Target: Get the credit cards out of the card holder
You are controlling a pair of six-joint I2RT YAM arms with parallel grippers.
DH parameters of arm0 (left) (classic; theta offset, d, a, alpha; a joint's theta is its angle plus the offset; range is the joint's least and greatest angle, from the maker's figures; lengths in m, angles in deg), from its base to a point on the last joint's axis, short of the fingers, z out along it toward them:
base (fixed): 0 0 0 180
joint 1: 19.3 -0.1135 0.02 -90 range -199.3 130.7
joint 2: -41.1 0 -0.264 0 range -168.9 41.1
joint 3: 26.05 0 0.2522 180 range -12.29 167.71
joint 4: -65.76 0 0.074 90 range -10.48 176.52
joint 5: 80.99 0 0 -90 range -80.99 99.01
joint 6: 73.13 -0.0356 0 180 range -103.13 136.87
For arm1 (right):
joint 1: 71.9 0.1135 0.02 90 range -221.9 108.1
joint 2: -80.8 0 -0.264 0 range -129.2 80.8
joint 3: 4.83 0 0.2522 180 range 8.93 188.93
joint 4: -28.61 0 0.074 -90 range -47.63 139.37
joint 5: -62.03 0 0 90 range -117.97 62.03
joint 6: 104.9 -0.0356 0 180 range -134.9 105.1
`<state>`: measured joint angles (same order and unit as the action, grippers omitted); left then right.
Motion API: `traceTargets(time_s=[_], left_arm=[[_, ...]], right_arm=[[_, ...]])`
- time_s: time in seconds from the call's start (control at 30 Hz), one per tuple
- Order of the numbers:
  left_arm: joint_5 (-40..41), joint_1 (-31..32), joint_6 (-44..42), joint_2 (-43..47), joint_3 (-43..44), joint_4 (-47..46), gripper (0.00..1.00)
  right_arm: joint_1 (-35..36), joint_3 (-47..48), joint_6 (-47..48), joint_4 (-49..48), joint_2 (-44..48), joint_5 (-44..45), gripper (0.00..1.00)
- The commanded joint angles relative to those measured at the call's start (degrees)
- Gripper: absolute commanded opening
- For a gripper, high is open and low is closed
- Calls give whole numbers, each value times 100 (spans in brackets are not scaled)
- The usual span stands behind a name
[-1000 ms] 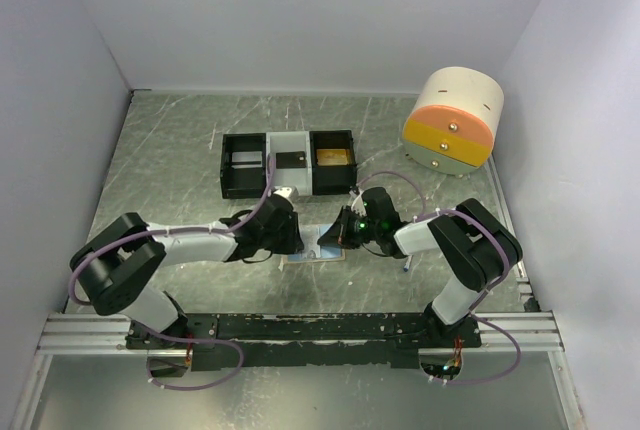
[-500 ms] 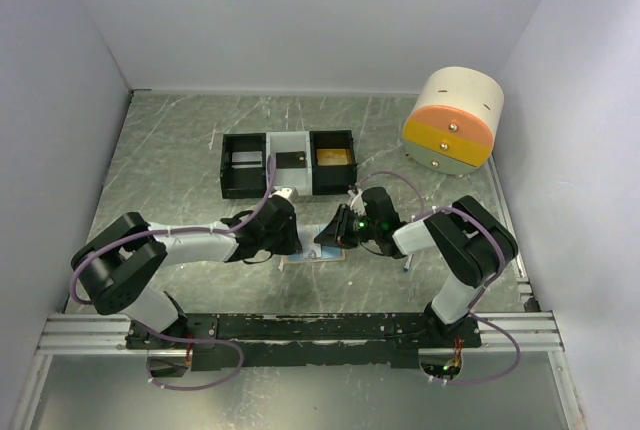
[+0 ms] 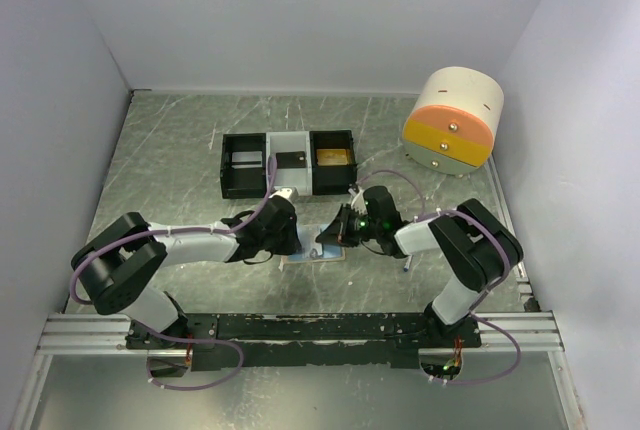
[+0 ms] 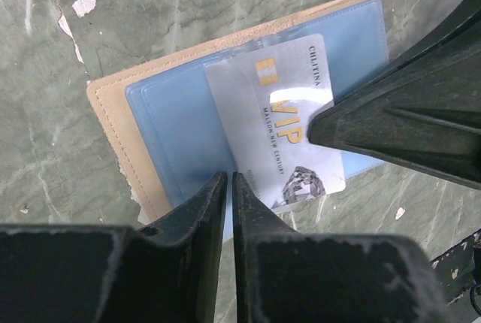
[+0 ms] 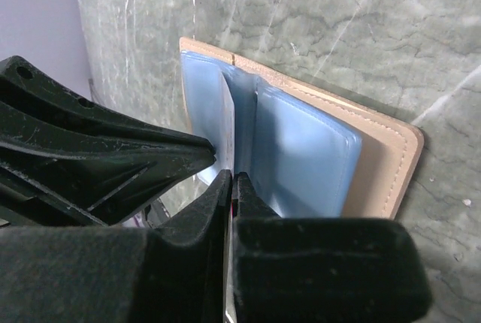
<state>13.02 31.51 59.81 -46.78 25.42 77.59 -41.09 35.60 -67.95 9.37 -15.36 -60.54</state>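
On the grey marbled surface (image 3: 170, 165), the left end effector (image 4: 228, 188) rests closed on the open card holder (image 4: 169, 124). The right end effector (image 5: 231, 178) grips a card (image 4: 274, 116) partly out. Next, probably pull it clear.

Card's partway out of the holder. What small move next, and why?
Probably pull the right gripper away from the card holder, drawing the card free. The card sits half out of its pocket, apparently pinched in that gripper, with the left gripper at the holder's edge.

Tan card holder (image 4: 176, 124), pale-blue inside
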Motion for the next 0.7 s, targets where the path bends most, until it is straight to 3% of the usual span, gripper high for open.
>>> traceTargets(time_s=[0.0,0.17,0.33,0.53,0.67], left_arm=[[147,72,21,10,-30,510,21],[181,79,22,96,-28,516,23],[66,90,-55,208,119,308,34],[-263,88,-33,120,361,-237,40],[-240,91,30,-214,598,-190,40]], right_arm=[[-132,-71,259,514,325,447,0],[-228,-151,282,471,296,282,0],[-227,-333,-59,-196,29,-18,1],[-228,-262,152,163,163,263,9],[-231,-267,165,125,103,219,12]])
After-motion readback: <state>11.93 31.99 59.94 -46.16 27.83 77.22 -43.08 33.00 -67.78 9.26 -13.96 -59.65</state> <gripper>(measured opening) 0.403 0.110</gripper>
